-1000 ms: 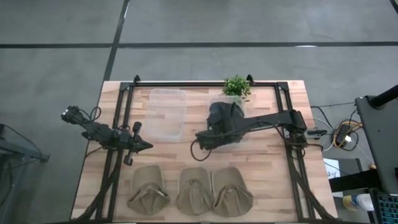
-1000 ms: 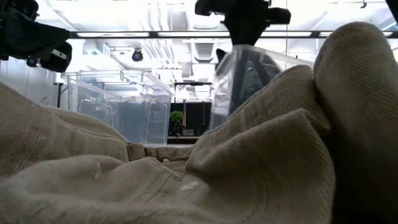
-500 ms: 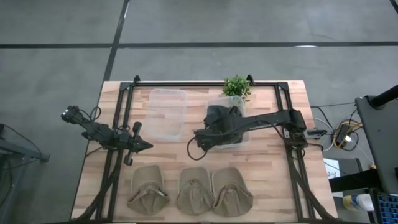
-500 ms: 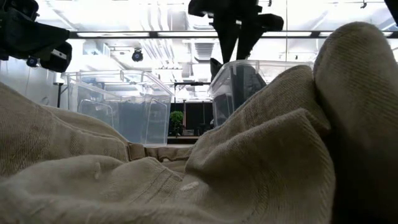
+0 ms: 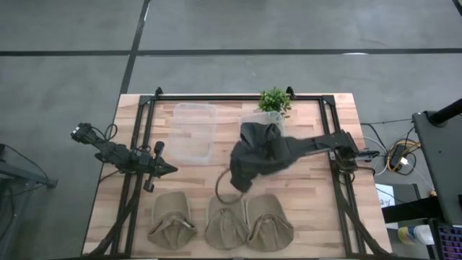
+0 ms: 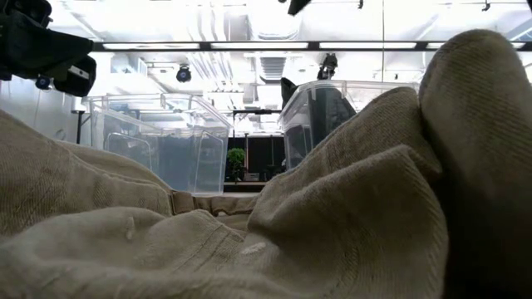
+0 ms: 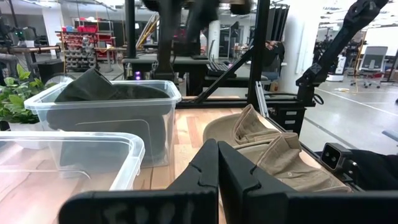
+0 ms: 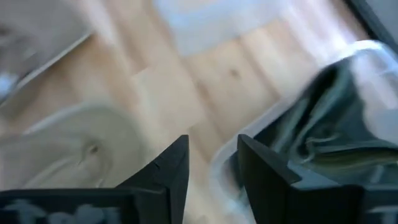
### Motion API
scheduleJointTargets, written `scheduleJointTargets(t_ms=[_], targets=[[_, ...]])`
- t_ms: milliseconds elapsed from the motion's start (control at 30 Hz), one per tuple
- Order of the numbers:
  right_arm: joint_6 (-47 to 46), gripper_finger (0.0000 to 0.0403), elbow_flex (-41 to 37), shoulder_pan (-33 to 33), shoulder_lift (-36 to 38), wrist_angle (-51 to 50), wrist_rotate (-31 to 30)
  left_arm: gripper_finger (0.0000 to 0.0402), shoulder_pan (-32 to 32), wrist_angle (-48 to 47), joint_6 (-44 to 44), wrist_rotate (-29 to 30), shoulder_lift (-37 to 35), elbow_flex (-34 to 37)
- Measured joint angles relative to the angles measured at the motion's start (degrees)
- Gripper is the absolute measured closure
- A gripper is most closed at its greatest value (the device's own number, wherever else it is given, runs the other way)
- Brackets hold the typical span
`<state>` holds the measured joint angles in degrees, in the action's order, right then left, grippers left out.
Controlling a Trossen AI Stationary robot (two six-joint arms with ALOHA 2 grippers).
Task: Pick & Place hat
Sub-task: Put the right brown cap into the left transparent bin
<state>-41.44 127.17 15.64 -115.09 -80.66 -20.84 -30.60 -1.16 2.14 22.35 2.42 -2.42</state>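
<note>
Three khaki hats (image 5: pixel 226 220) lie in a row along the table's near edge, and they fill the foreground of the low view (image 6: pixel 332 208). A clear bin (image 5: pixel 263 128) holding dark hats (image 7: pixel 106 93) stands flat on the table by the far edge. My right gripper (image 8: pixel 213 168) is open and raised high between this bin and the khaki hats (image 5: pixel 242 179), holding nothing. My left gripper (image 7: pixel 217 168) is shut and hovers over the table's left part (image 5: pixel 170 169), pointing right.
An empty clear bin (image 5: pixel 193 132) stands left of the one with dark hats. A small green plant (image 5: pixel 274 100) is at the far edge. A black frame (image 5: pixel 238 96) runs along the table's far, left and right sides. A cable loop (image 5: pixel 227 191) hangs below my right arm.
My right gripper held the bin of dark hats tilted off the table, then let it go, and the bin now stands flat. The gripper has risen out of the low view and moved toward the near edge, short of the khaki hats.
</note>
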Motion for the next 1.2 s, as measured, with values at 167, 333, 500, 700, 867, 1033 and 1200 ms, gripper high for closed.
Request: scheduleJointTargets(t_ms=[167, 333, 500, 700, 867, 1033, 1200], targets=[[-6.06, 0.0288, 0.05, 6.44, -0.04, 0.2, 6.85, 0.0402, 0.0, 0.17, -0.91, 0.0, 0.0, 0.0], [-14.23, 0.0299, -1.58, 12.52, -0.15, 0.04, 7.48, 0.0402, 0.01, 0.51, -0.52, 0.0, 0.0, 0.0], [-22.23, 0.0311, -3.28, 17.51, -0.15, 0.09, 7.41, 0.0402, -0.01, 0.74, -0.45, 0.0, 0.0, 0.0], [-33.59, 0.0319, -9.89, 21.55, -0.15, 0.09, 7.41, 0.0402, 0.0, 0.73, 0.05, 0.0, 0.0, 0.0], [-42.69, 0.0296, -16.83, 23.64, -0.17, -0.1, 7.85, 0.0402, -0.01, 0.73, 0.06, 0.0, 0.0, 0.0], [-49.92, 0.0258, -23.25, 24.52, -0.15, -1.58, 10.97, 0.0402, 0.0, 0.74, 0.81, 0.0, 0.0, 0.0], [-51.98, 0.0246, -29.42, 24.52, -0.15, -2.95, 14.82, 0.0402, -0.01, 1.14, 3.71, -0.18, 0.0, 0.0]])
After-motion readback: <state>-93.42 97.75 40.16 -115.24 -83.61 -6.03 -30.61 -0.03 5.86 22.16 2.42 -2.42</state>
